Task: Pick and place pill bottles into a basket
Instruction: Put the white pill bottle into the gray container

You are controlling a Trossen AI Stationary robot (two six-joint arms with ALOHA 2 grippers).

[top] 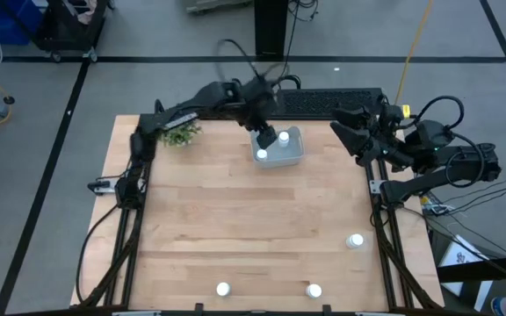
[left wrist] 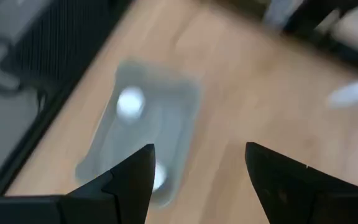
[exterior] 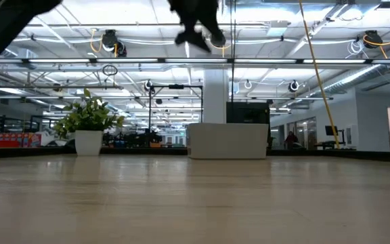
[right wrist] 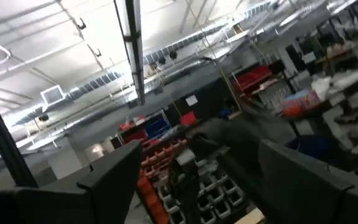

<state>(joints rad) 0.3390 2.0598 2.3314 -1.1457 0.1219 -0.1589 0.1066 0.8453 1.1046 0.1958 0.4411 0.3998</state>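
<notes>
The pale grey-blue basket (top: 280, 147) stands on the table near its far edge and holds two white pill bottles (top: 284, 138) (top: 263, 154); it also shows in the left wrist view (left wrist: 143, 134). My left gripper (top: 265, 132) hovers above the basket, open and empty (left wrist: 197, 165). Three more bottles stand on the table: near the right edge (top: 356, 240) and near the front edge (top: 223, 288) (top: 314, 290). My right gripper (top: 348, 132) waits raised at the table's far right corner, open (right wrist: 194, 165).
A small green plant (top: 179, 134) in a white pot (exterior: 89, 141) stands at the far left. A black box with a mesh top lies beyond the far edge. The middle of the wooden table (top: 244, 219) is bare.
</notes>
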